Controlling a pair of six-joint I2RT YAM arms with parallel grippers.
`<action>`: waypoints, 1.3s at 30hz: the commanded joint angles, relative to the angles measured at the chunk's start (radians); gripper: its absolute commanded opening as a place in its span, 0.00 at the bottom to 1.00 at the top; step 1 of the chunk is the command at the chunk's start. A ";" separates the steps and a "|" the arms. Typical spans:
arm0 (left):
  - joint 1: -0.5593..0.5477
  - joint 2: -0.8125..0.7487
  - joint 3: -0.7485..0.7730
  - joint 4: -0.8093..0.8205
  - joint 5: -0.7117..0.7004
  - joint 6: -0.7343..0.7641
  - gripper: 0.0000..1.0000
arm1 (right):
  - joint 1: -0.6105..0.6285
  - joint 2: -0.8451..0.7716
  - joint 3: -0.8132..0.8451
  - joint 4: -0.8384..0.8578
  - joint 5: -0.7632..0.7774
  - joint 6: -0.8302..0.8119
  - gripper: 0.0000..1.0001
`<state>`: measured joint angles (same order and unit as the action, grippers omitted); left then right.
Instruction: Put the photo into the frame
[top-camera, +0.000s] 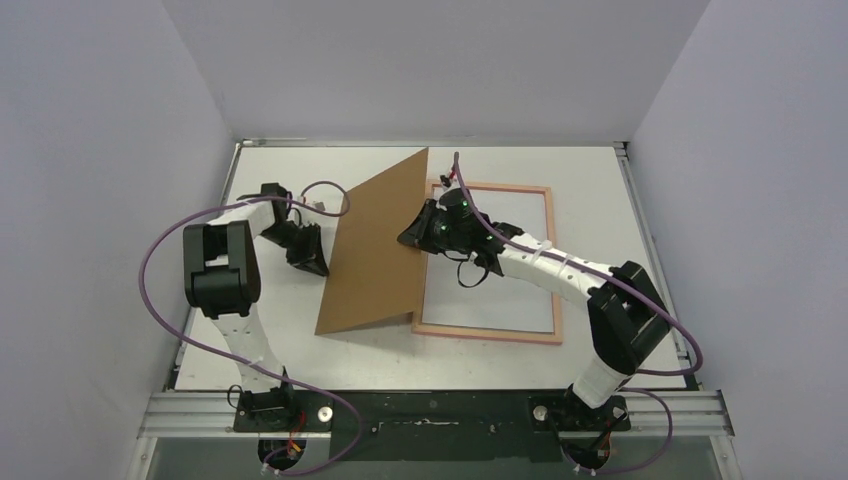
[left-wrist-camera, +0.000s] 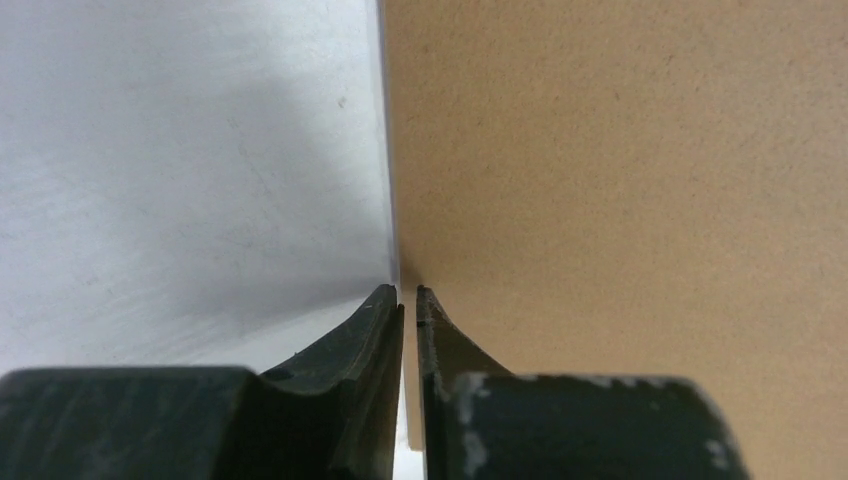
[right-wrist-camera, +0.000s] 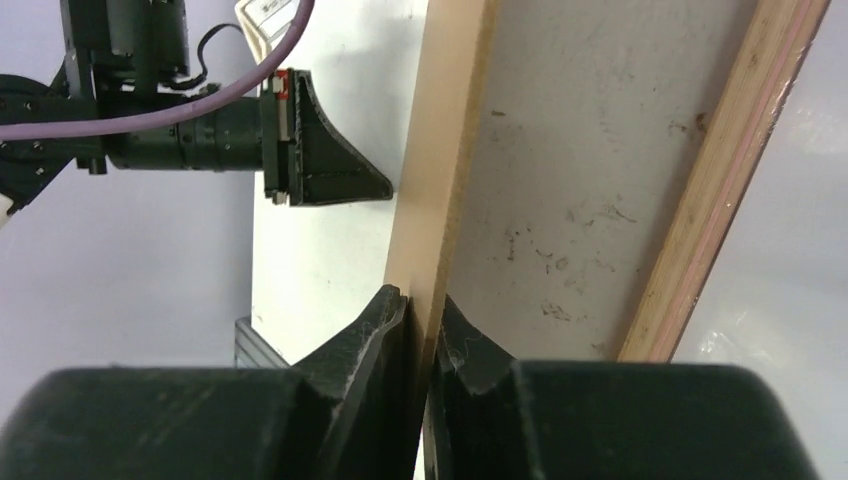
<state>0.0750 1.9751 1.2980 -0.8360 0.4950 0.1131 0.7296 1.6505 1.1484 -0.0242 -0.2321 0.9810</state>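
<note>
- Nearest me, both arms rise from their mounts at the desk's (top-camera: 300, 355) front edge and bend in toward the middle.
- A plain brown board (top-camera: 375, 250) stands steeply tilted between them, its broad face turned to the overhead camera.
- The left fingers (top-camera: 308, 258) are pinched narrow on the board's left edge. In the left wrist view the fingers (left-wrist-camera: 398, 312) meet on the thin edge, with the tan face to their right and bare desk to their left.
- The right fingers (top-camera: 413, 235) are clamped just as tightly on the opposite edge. In the right wrist view the fingers (right-wrist-camera: 402, 320) grip the board edge-on, and the left fingers (right-wrist-camera: 330, 180) touch it from the far side.
- The frame (top-camera: 552, 260), thin and pink, lies flat on the desk just right of the board, under the right arm. The board's right edge runs along its left rail.
- The right fingers sit over the frame's left side without touching it; the left fingers are well apart from it, across the board.
- In the right wrist view a frame rail (right-wrist-camera: 720, 200) runs beside a grey scuffed surface, right of the fingers.
</note>
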 joint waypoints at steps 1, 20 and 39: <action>0.042 -0.107 0.090 -0.108 0.074 0.021 0.19 | 0.022 -0.024 0.152 -0.101 0.109 -0.088 0.08; 0.200 -0.517 0.690 -0.400 0.407 -0.119 0.75 | 0.496 0.028 0.616 -0.338 0.942 -0.655 0.05; 0.081 -0.741 0.452 -0.154 0.243 -0.307 0.98 | 0.697 0.319 0.725 -0.066 1.485 -0.756 0.05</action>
<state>0.1883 1.2594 1.8149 -1.0641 0.8303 -0.1825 1.3956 1.9427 1.8206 -0.2005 1.1145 0.2214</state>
